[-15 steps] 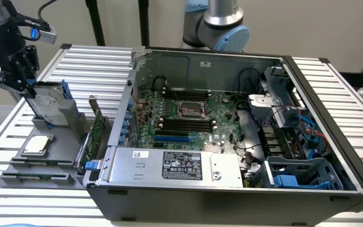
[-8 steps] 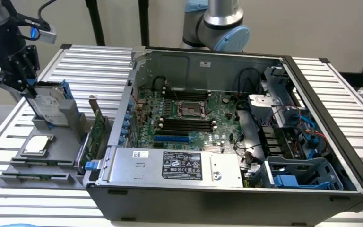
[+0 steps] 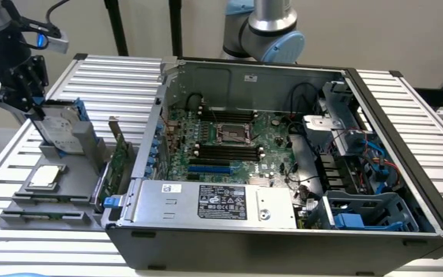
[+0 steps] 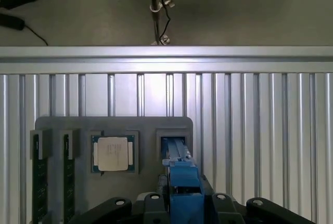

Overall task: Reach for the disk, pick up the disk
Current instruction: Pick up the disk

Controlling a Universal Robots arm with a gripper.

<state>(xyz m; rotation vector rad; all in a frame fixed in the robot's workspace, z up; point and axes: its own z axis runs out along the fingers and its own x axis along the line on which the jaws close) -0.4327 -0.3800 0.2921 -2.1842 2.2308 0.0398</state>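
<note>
The grey holder (image 3: pixel 74 203) lies on the slatted metal table (image 3: pixel 414 121). The disk (image 3: pixel 62 130) stands upright in a slot of this holder, at the end of the holder farthest from the exterior camera, and its lower edge is in the slot. One blue rail of the disk shows along its edge. The gripper (image 3: pixel 34 107) is above the holder, directly at the top end of the disk. In the wrist view the blue rail comes up between the black parts of the gripper. The gripper clamps the disk. The small silver chip (image 4: pixel 113 154) lies flat in a square recess of the holder, just beside the disk's slot. Two memory sticks (image 4: pixel 37 182) stand in narrow slots of the holder, beyond the chip. The open computer case (image 3: pixel 283 150) is just beside the holder, on the exterior view's right.
</note>
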